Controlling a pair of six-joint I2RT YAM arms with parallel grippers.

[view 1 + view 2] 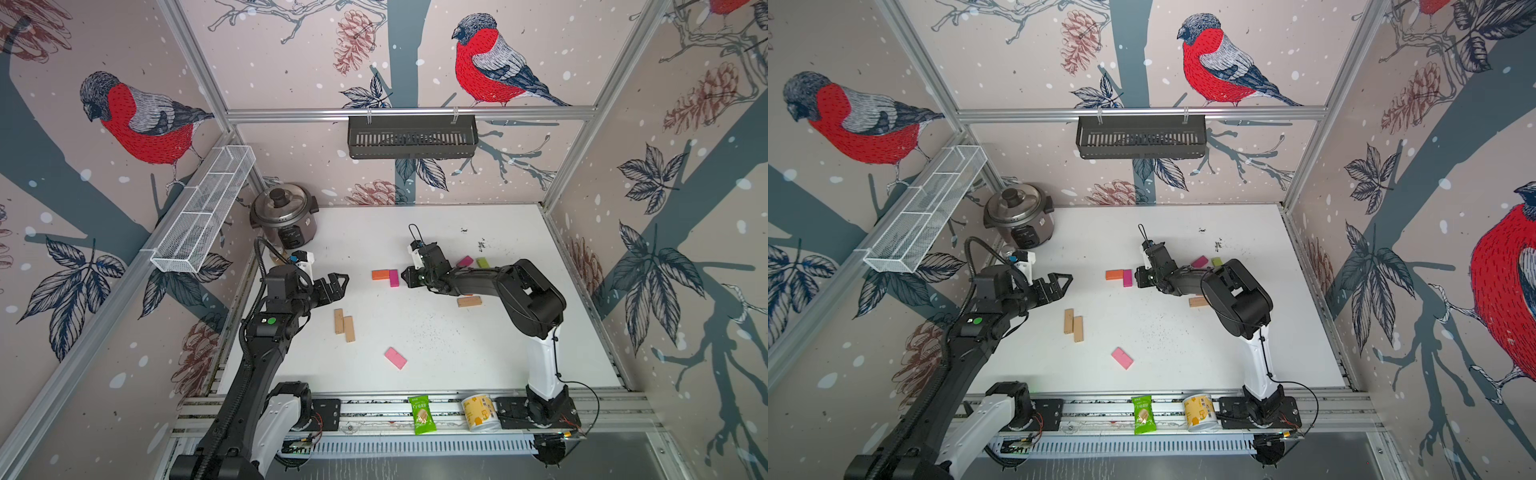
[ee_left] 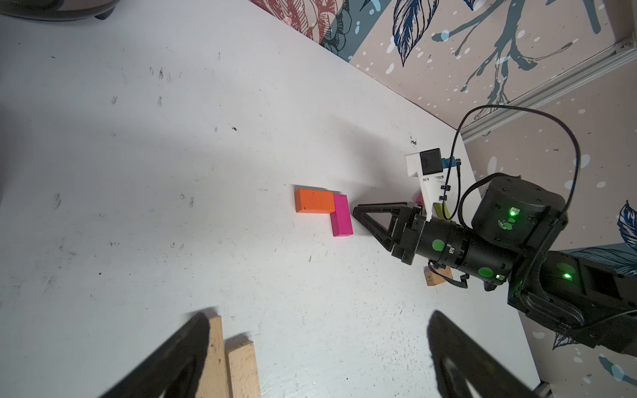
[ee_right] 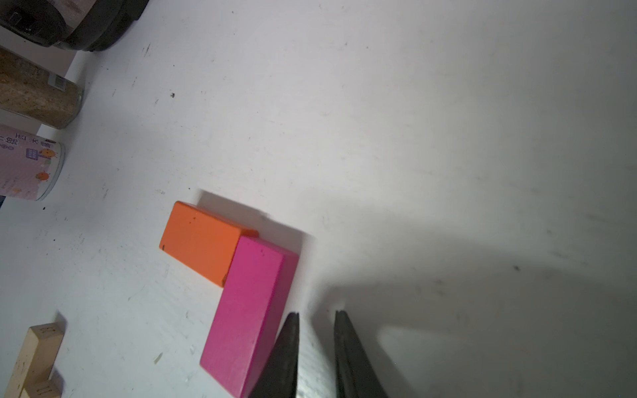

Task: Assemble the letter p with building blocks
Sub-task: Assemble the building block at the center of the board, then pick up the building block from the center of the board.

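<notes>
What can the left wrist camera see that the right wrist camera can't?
Only the left wrist view shows the lime green block and the wide-open left gripper. Only the right wrist view shows the pink tin and a brown jar. Both show the orange block touching the magenta block in an L, with the right gripper beside the magenta one, holding nothing.

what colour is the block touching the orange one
It is a magenta block, clearest in the right wrist view, set against the orange block.
</notes>
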